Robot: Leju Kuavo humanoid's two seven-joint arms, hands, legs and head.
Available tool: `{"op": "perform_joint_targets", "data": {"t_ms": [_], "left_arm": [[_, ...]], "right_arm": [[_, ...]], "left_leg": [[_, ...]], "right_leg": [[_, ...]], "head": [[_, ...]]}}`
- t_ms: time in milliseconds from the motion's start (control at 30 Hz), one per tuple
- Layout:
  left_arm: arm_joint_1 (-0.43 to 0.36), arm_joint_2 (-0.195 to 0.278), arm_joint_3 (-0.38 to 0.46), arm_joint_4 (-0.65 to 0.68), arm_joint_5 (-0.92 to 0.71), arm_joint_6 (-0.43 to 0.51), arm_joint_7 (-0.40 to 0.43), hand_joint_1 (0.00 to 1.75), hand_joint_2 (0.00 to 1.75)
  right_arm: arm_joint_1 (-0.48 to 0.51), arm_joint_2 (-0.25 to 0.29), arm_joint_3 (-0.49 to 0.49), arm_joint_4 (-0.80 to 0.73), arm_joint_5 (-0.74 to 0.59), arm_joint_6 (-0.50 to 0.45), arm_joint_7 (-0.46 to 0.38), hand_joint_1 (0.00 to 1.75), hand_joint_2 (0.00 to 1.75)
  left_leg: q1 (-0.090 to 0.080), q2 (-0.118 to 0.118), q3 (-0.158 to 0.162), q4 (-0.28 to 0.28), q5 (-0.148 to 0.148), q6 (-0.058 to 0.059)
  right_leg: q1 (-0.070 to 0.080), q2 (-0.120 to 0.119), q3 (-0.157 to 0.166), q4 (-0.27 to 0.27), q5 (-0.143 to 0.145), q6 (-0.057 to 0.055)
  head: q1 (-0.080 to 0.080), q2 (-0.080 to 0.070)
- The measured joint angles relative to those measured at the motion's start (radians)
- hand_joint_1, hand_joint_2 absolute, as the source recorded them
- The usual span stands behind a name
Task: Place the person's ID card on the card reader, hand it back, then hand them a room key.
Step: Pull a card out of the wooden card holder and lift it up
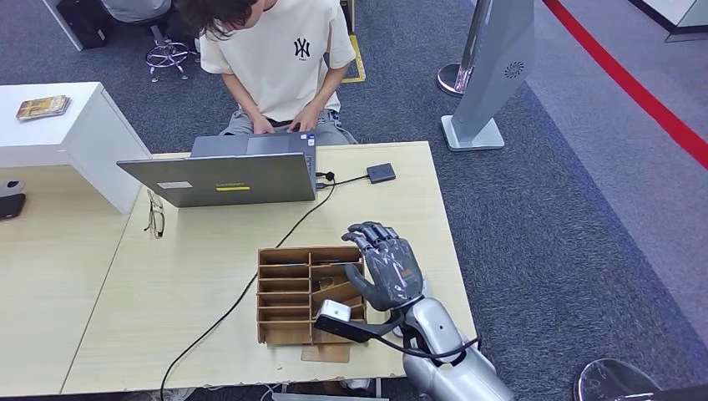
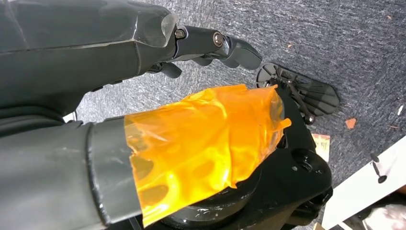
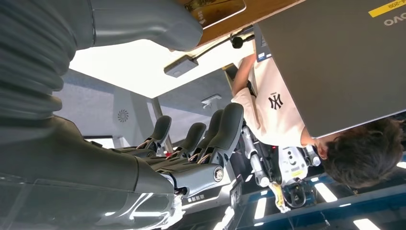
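Hovering over the right side of a brown cardboard organizer [image 1: 300,292], the right hand [image 1: 386,266] has its fingers apart and extended, holding nothing; in the right wrist view the fingers [image 3: 210,139] stand spread in the air. The organizer's slotted compartments hold cards, one card [image 1: 332,269] showing just beside the hand's thumb; whether it is the ID card or a room key cannot be told. At 11 o'clock from the organizer stands an open grey laptop [image 1: 225,177], back toward the robot, with a yellow sticker and a white label on its lid; in the right wrist view the lid's yellow strip reads partly "-208" and pale letters "OVO" show at the edge. A black cable [image 1: 250,284] runs from the laptop past the organizer's left side to the table edge; another lead joins a small black card reader [image 1: 381,173] at 1 o'clock from the organizer. Glasses [image 1: 155,215] lie at 10 o'clock. A person [image 1: 275,63] in a cream T-shirt printed with an "NY" logo sits behind the laptop. The left hand [image 2: 143,52] hangs above grey carpet, fingers extended and holding nothing, orange tape [image 2: 206,143] wrapped on its thumb. The table [image 1: 184,276] is pale wood; the carpet [image 1: 543,225] is dark grey with a red stripe.
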Motion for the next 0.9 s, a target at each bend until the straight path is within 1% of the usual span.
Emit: {"op": "perform_joint_targets", "data": {"t_ms": [100, 333, 567, 667, 900], "left_arm": [[-0.002, 0.000, 0.007, 0.003, -0.003, -0.002, -0.001, 0.00, 0.00], [-0.004, 0.000, 0.021, 0.008, -0.010, -0.002, -0.007, 0.00, 0.00], [-0.006, 0.000, 0.028, 0.011, -0.014, -0.004, -0.008, 0.00, 0.00], [-0.008, 0.000, 0.031, 0.014, -0.016, -0.005, -0.008, 0.00, 0.00], [-0.010, 0.000, 0.046, 0.020, -0.037, -0.010, -0.017, 0.00, 0.00]], "right_arm": [[-0.004, -0.001, 0.004, 0.006, -0.003, 0.011, -0.003, 0.67, 1.75], [-0.014, -0.002, 0.032, 0.011, -0.039, 0.049, -0.009, 0.62, 1.75], [-0.021, -0.002, 0.045, 0.011, -0.056, 0.051, -0.009, 0.59, 1.75], [-0.025, -0.003, 0.046, 0.011, -0.057, 0.051, -0.009, 0.62, 1.75], [-0.027, -0.003, 0.046, 0.011, -0.057, 0.050, -0.009, 0.72, 1.75]], "left_leg": [[0.000, 0.000, 0.000, 0.000, 0.000, 0.000], [0.000, 0.000, 0.000, 0.000, 0.000, 0.000], [0.000, 0.000, 0.000, 0.000, 0.000, 0.000], [0.000, 0.000, 0.000, 0.000, 0.000, 0.000], [0.000, 0.000, 0.000, 0.000, 0.000, 0.000]], "right_leg": [[0.000, 0.000, 0.000, 0.000, 0.000, 0.000], [0.000, 0.000, 0.000, 0.000, 0.000, 0.000], [0.000, 0.000, 0.000, 0.000, 0.000, 0.000], [0.000, 0.000, 0.000, 0.000, 0.000, 0.000], [0.000, 0.000, 0.000, 0.000, 0.000, 0.000]], "head": [[0.000, 0.000], [0.000, 0.000], [0.000, 0.000], [0.000, 0.000], [0.000, 0.000]]}}
